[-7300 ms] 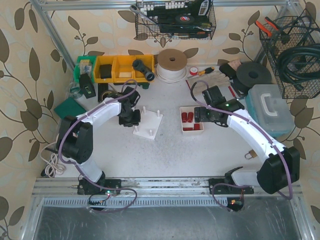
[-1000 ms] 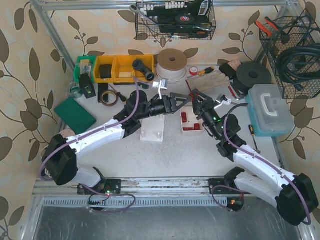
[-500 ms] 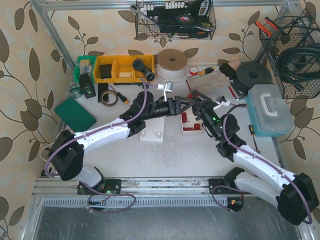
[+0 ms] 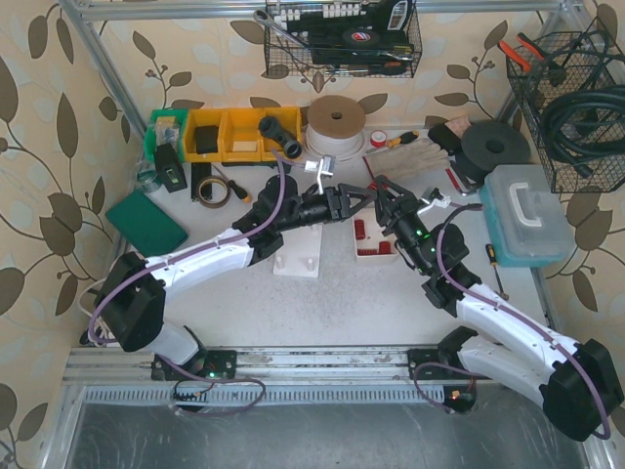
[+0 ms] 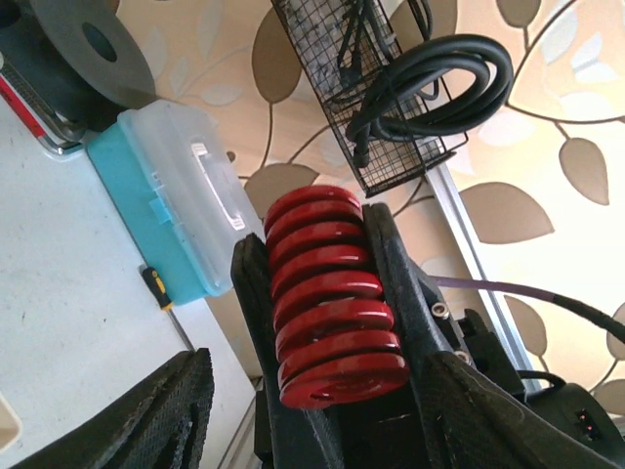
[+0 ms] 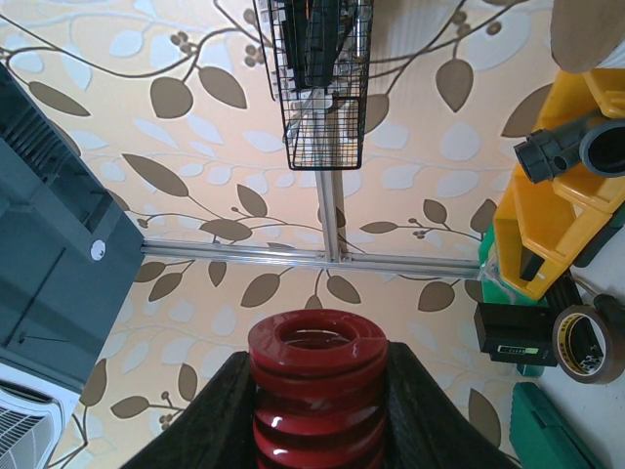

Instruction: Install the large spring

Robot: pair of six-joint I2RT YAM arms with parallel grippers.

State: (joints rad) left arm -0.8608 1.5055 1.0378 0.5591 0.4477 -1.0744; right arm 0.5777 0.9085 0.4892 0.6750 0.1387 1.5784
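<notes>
The large red spring [image 6: 316, 389] is held off the table by my right gripper [image 6: 318, 430], shut on its sides and pointing up and toward the back wall. In the left wrist view the same spring [image 5: 330, 293] sits between the right gripper's two black fingers. My left gripper [image 5: 327, 420] is open, with its fingers [image 5: 146, 420] standing outside those fingers on either side, a gap showing at the left. From above, the left gripper [image 4: 363, 199] meets the right gripper [image 4: 383, 193] in the air over the table's middle. The white peg fixture [image 4: 298, 256] lies below the left arm.
A white tray of red springs [image 4: 374, 239] lies under the two grippers. A blue box with a clear lid [image 4: 527, 210] stands at the right, yellow bins [image 4: 229, 132] and a cord spool [image 4: 337, 122] at the back, a green pad [image 4: 146, 223] at the left.
My left gripper has reached further right, up to the right gripper and its spring, and its jaws have widened. The right arm has risen with the spring.
</notes>
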